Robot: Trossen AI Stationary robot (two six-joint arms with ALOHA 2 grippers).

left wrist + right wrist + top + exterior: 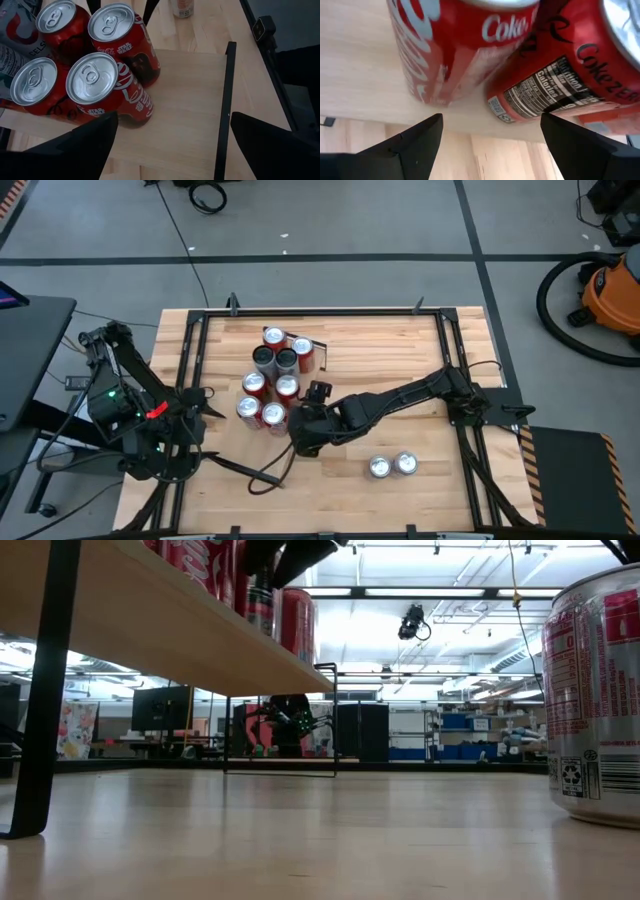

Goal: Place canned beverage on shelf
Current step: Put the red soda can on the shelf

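Eight cans on shelf, two on surface

Eight cans (271, 375) stand upright in a tight cluster on the shelf (330, 330), the pale plank running front to back over the left half of the surface (420, 490). The cluster occupies the shelf's far portion in the high view; most cans are red, at least two are dark. The low view shows the shelf raised on thin dark legs, with cans on top of it.

Two silver cans (392, 466) stand touching each other on the surface, near the right arm and well apart from the shelf.

The right hand (300, 435) is just beside the nearest red cans of the cluster, at the shelf's right edge. Its fingers (410, 142) stand wide apart and hold nothing; in its wrist view two red cans sit just ahead of the fingertips, on the plank's edge.

The left hand (190, 415) is at the left side of the surface, by the shelf's near end. Its fingers (85, 145) are spread wide and empty; its wrist view looks down on four red cans (85, 65) and the dark bar (225, 110) at the shelf's short end.
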